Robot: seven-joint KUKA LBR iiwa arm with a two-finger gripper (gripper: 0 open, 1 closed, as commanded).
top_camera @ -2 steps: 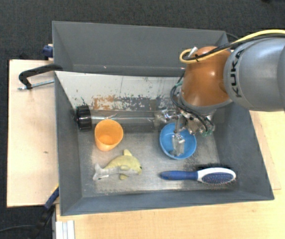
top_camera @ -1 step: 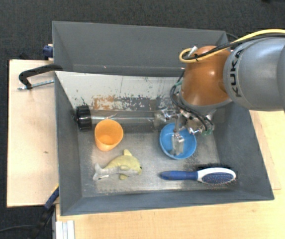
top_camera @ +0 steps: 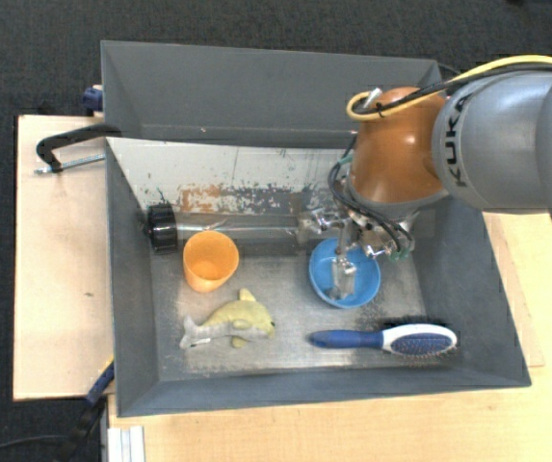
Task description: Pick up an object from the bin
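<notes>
Blue cup sits under our gripper; whether that is spread or closed we cannot tell. Its thin, round rim could slip free.

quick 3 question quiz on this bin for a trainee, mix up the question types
1. True or false: the orange cup lies to the left of the blue bowl in the camera view.
2. Fill in: the brush near the front wall of the bin has a ___ handle.
3. The gripper is over: A) the orange cup B) the blue bowl C) the brush

Key: 1 true; 2 blue; 3 B
</notes>
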